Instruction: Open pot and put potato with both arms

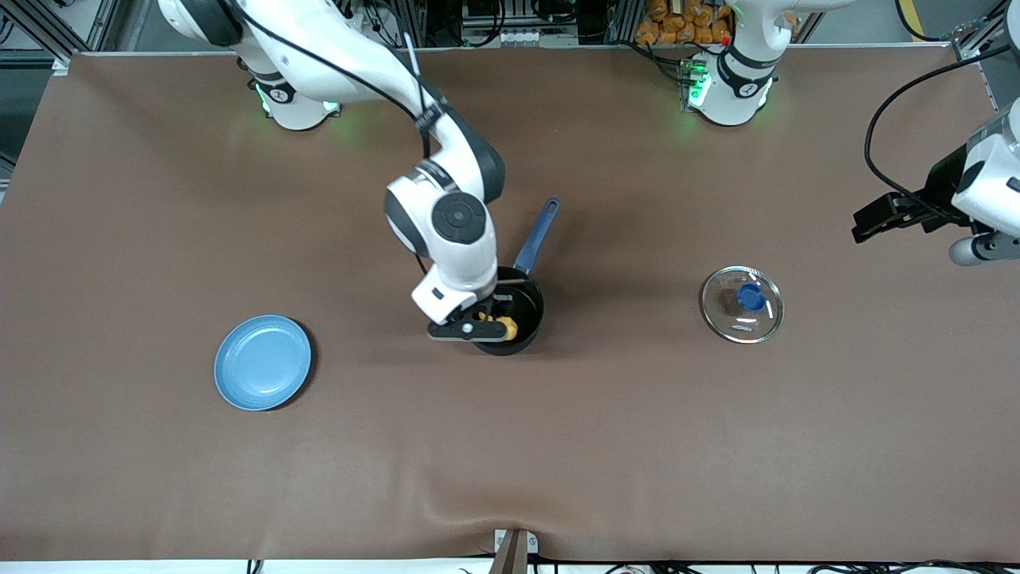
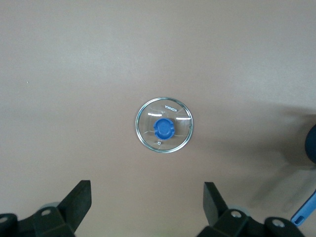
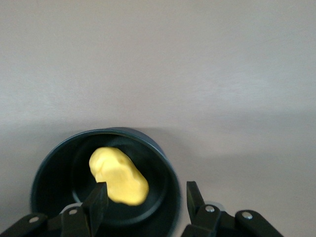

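The right gripper [image 1: 488, 321] hovers over the pot [image 1: 510, 319], jaws wide and holding nothing. The potato [image 3: 118, 176] lies inside the pot. The glass lid [image 1: 743, 304] rests on the table [image 1: 558, 446], well apart from the pot toward the left arm's end. The left gripper [image 2: 147, 203] waits high above the lid, jaws wide. A blue plate [image 1: 263, 362] sits toward the right arm's end.

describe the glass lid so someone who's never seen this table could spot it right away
On the brown table, look toward the left arm's end, away from the black pot in the middle. The lid lies flat there by itself, with the left tool open above it. It is the only see-through disc, with a steel rim and blue knob; the plate is solid light blue.
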Robot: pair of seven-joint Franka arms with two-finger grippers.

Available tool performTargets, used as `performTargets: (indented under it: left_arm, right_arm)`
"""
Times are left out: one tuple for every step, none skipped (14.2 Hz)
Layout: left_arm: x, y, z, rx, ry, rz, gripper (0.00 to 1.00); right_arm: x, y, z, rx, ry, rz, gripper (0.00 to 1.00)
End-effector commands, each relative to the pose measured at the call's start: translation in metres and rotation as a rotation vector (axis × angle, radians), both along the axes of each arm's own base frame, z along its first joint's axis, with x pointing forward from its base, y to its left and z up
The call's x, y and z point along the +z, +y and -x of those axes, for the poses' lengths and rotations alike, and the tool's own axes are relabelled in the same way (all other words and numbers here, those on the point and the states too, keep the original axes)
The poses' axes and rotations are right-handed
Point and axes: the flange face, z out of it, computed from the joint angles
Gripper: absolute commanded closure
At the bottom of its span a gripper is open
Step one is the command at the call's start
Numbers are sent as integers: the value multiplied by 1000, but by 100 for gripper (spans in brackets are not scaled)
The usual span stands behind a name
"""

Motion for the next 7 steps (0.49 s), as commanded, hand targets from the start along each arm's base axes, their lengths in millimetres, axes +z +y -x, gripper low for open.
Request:
performTargets:
  left_arm:
    - [21,-3,9,-23,-17,-21,0]
    - [23,-3,10,-24,-18,-23,0]
    - [24,-10,11,-36,-19,-22,0]
    - [25,-17,12,-49,-19,-22,0]
    - [23,-19,15,-59,-7,-26,0]
    - [26,-19,18,-80,-11,-32,0]
    - [24,-17,19,-102,-4,-31,0]
  right_arm:
    - [94,-47,2,17,40,-42,26]
    - [122,-70,2,13,56,-39,25]
    - [150,-91,4,4,64,-36,25]
    - [174,-110,7,-5,67,-34,22]
    - [196,-130,9,-11,68,-34,19]
    - [215,-152,11,-10,76,-30,6]
    - [236,-176,12,1,80,-30,0]
